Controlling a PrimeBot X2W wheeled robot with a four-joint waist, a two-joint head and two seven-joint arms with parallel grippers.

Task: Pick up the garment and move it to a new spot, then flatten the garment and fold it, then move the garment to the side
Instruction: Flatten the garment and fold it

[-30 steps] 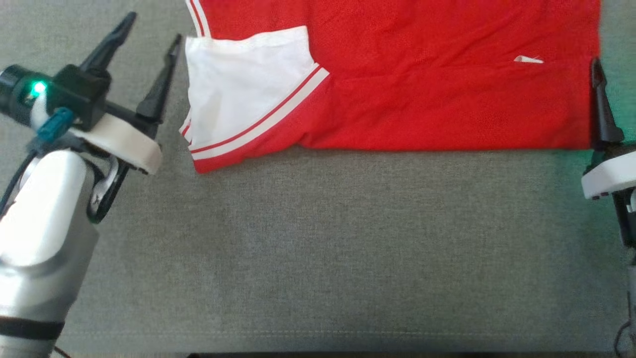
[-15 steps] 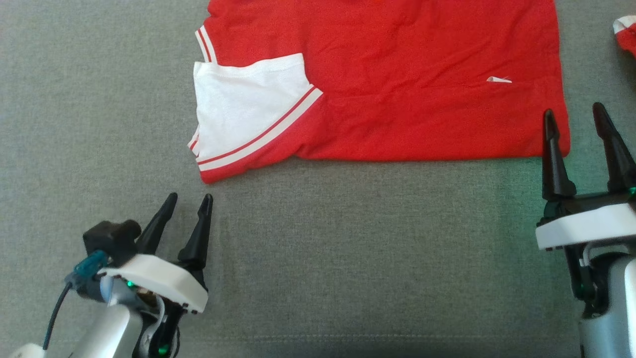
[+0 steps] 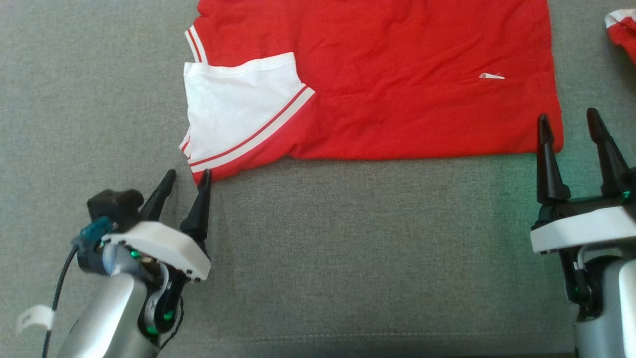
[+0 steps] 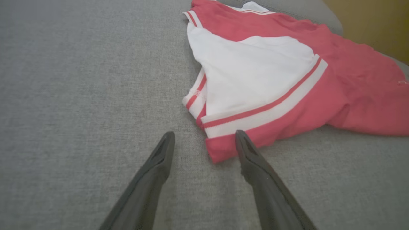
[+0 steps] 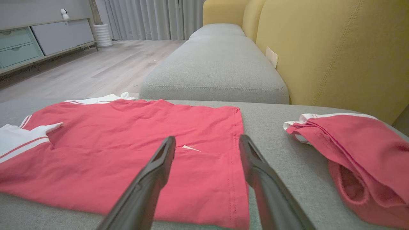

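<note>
The garment (image 3: 387,84) is a red shirt with a white, red-striped sleeve (image 3: 233,109), lying flat across the far half of a grey cushion (image 3: 348,248). My left gripper (image 3: 188,172) is open, low on the cushion, with its right fingertip at the sleeve's near corner; the left wrist view shows that corner (image 4: 220,150) just ahead of the left gripper (image 4: 204,133). My right gripper (image 3: 567,114) is open at the garment's near right corner, its left finger over the red hem. In the right wrist view the right gripper (image 5: 207,137) hovers over the garment (image 5: 127,143), holding nothing.
A second crumpled red and white garment (image 5: 351,150) lies to the right on the same cushion, also at the head view's corner (image 3: 623,25). Yellow sofa back (image 5: 335,48), another grey seat cushion (image 5: 217,67), wooden floor and a cabinet (image 5: 41,38) lie beyond.
The head camera has shifted. My left gripper moved from beside the sleeve's left edge to the near side, its tips now at the sleeve's corner. The right gripper came fully into view.
</note>
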